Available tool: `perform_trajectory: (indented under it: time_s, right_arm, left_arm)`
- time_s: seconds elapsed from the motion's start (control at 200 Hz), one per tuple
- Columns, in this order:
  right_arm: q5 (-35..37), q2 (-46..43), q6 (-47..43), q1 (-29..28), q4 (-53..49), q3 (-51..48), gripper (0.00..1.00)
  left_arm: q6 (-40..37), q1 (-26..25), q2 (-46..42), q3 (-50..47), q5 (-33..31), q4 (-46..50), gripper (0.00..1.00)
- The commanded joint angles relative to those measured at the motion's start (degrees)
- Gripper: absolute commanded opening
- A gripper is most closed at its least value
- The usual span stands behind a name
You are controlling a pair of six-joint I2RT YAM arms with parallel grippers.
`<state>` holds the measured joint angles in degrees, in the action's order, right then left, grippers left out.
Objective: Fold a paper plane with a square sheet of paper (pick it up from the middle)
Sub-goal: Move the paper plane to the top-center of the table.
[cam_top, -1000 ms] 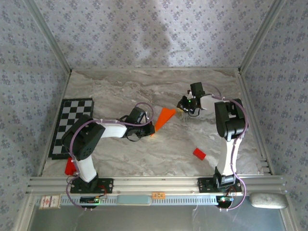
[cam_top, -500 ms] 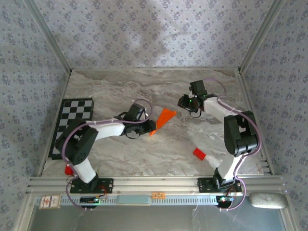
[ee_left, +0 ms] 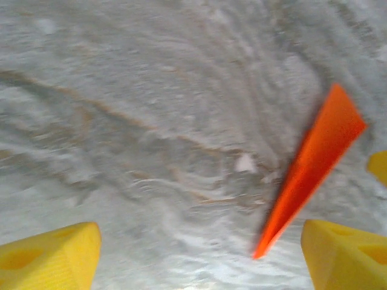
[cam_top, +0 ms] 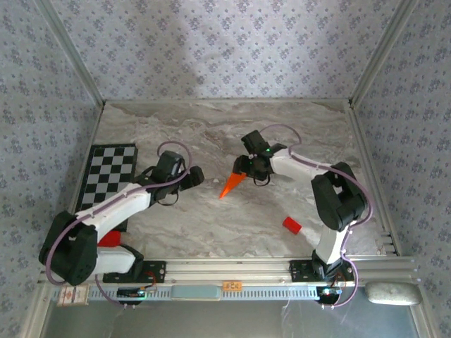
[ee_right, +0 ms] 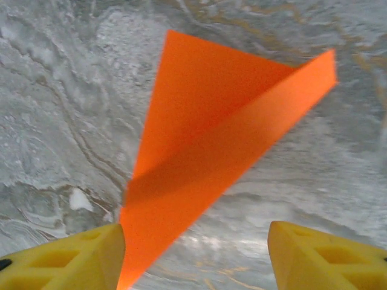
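We see the paper plane (cam_top: 232, 184) lying on the marbled worktop (cam_top: 211, 225) near its middle, a slim orange dart. In the top view its sharp tip points toward the near-left and its wider tail points away to the right.

The right end effector (cam_top: 248, 170) hangs directly over that wide tail. From the right wrist, the plane (ee_right: 211, 163) shows a long fold with one face lit and the other in shadow. The two yellow fingers (ee_right: 326, 257) stand well apart, one on each side of the picture. The narrowing end of the paper runs down beside the left-hand finger, though we cannot tell whether it touches. The jaws are spread and clamp nothing.

The left end effector (cam_top: 194, 176) sits left of the plane, near it but apart. In its wrist view the jaws are also wide open, with bare worktop and the plane's tip between the yellow fingertips (ee_left: 51, 257). The plane (ee_left: 308, 169) lies off to the right, its tip just beside the right-hand finger.

Further out, a checkerboard mat (cam_top: 109, 169) lies at the left edge, partly under the left arm, and a small red block (cam_top: 292, 224) rests on the near-right part of the worktop — well apart from the plane.
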<state>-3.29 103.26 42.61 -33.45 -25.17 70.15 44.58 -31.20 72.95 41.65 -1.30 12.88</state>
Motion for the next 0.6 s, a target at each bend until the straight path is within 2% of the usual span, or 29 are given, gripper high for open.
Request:
perform_trajectory:
  time_s: [0.0, 0.135, 0.25, 0.375, 0.595]
  right_arm:
    - [5.96, 3.2, 4.23, -2.14, -4.01, 4.27, 0.68]
    - [8.23, 6.89, 5.27, -3.92, -7.13, 8.52, 0.71]
    - [8.99, 9.92, 5.58, -4.47, -10.11, 11.33, 0.7]
    - [9.66, 11.17, 6.32, -4.71, -12.75, 12.2, 0.65]
    - [13.52, 8.22, 7.16, -5.32, -13.66, 10.12, 0.54]
  left_arm:
    - [-1.27, 1.05, -2.73, -1.65, -5.36, 4.36, 0.91]
    - [-1.75, 1.73, -3.93, -3.05, -5.91, 4.77, 0.99]
    - [-2.28, 1.98, -4.05, -3.37, -6.09, 5.29, 1.0]
    - [-2.65, 2.25, -3.95, -3.49, -6.1, 5.44, 1.0]
    - [-2.46, 2.42, -3.01, -3.56, -6.04, 5.41, 1.0]
